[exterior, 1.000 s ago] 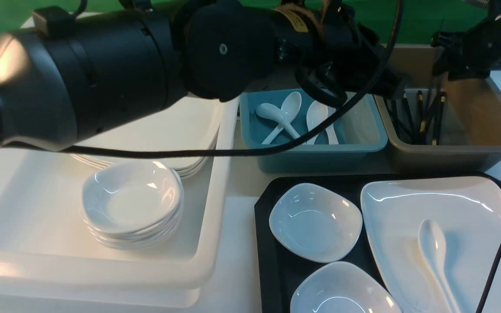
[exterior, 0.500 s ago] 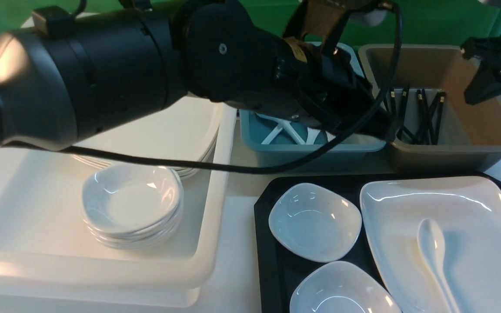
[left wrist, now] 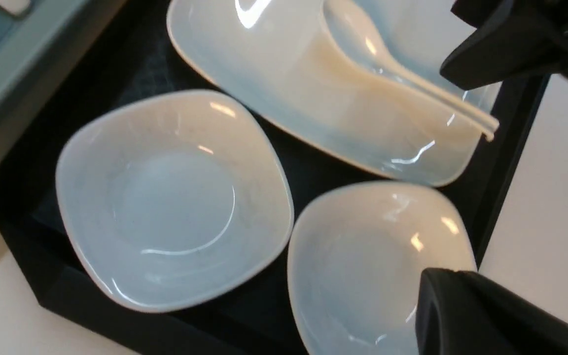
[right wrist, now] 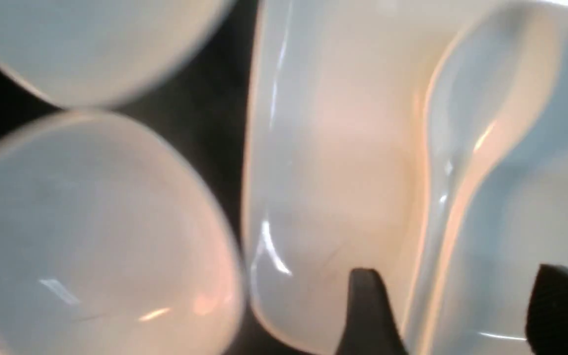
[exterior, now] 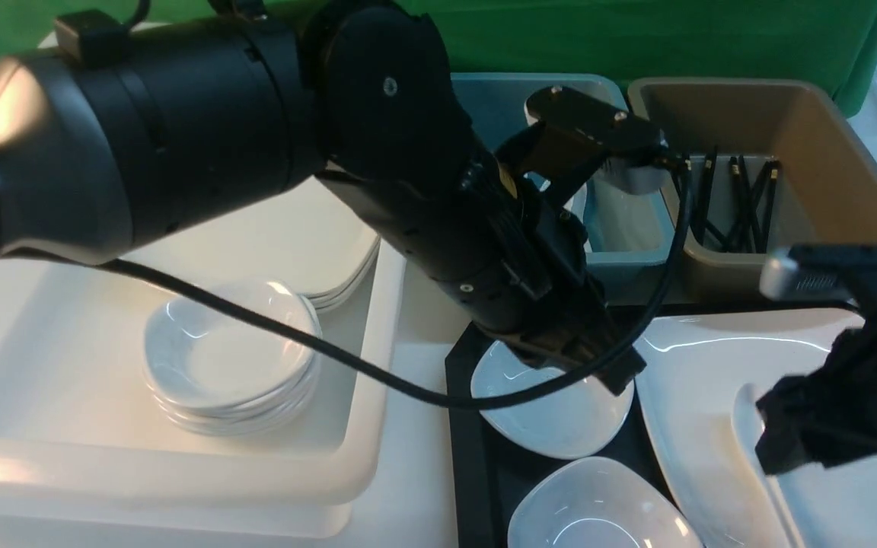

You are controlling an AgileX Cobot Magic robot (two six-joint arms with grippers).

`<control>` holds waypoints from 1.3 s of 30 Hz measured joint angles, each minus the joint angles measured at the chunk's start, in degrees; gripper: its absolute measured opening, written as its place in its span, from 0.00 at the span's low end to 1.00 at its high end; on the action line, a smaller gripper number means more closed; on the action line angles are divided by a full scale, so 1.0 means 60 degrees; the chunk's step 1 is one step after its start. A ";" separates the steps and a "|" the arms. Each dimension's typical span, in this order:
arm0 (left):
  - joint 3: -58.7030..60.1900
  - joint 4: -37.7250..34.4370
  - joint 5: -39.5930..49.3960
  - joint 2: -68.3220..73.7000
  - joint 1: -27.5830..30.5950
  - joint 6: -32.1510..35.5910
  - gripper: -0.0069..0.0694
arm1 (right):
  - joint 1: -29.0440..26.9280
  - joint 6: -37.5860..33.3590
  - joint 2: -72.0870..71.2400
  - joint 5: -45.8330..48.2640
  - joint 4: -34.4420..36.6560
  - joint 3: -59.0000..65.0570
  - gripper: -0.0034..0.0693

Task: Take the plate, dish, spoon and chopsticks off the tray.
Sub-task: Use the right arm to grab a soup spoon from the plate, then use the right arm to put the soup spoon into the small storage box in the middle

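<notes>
Down comes the right claw point(right wrist: 459, 276), swung from the brown bin point(exterior: 857, 175) to the spoon point(exterior: 747, 426), while the left claw point(exterior: 620, 373) has dropped over the far dish point(exterior: 560, 415). And the spoon is lying on the plate point(exterior: 682, 388), bowl toward the tray's far edge, handle running toward the near one. Right claw's open wide, fingers parted on either side of that handle, nothing gripped! Left claw's shut, nothing seen in it. Under the spoon, the plate fills the right part of the tray point(exterior: 469, 472), reaching up by its far edge. Left of it, the far dish sits by the tray's far left corner, and the near dish point(exterior: 598, 506) comes next, along the left edge toward the near side. Beyond the far edge, chopsticks point(exterior: 743, 205) lie in the brown bin, with the teal bin point(exterior: 636, 217) just beside it, partly hidden by the left arm point(exterior: 408, 167). Off the left edge, the white bin point(exterior: 362, 411) holds stacked plates point(exterior: 279, 236) and stacked dishes point(exterior: 218, 358).
</notes>
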 joint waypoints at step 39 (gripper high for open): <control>0.0484 0.2211 -0.5885 -0.1104 0.1242 -0.3007 0.09 | 0.0098 -0.0983 0.3379 -0.0405 0.1916 -0.7875 0.26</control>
